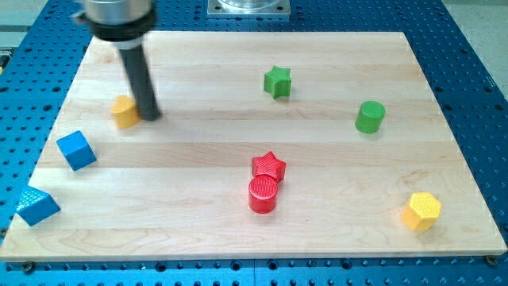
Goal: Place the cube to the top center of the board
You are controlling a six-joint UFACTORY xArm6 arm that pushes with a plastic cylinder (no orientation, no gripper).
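Observation:
A blue cube (pixel 76 150) sits near the board's left edge. My tip (pixel 150 117) rests on the wooden board (pixel 238 79) at the upper left, touching the right side of a small yellow block (pixel 125 112). The blue cube lies below and to the left of my tip, apart from it. A second blue block (pixel 36 206), wedge-like, sits at the board's lower left corner, partly over the edge.
A green star (pixel 277 81) lies at the upper middle, a green cylinder (pixel 370 117) at the right. A red star (pixel 269 166) touches a red cylinder (pixel 263 195) at the lower middle. A yellow hexagonal block (pixel 421 211) sits at the lower right.

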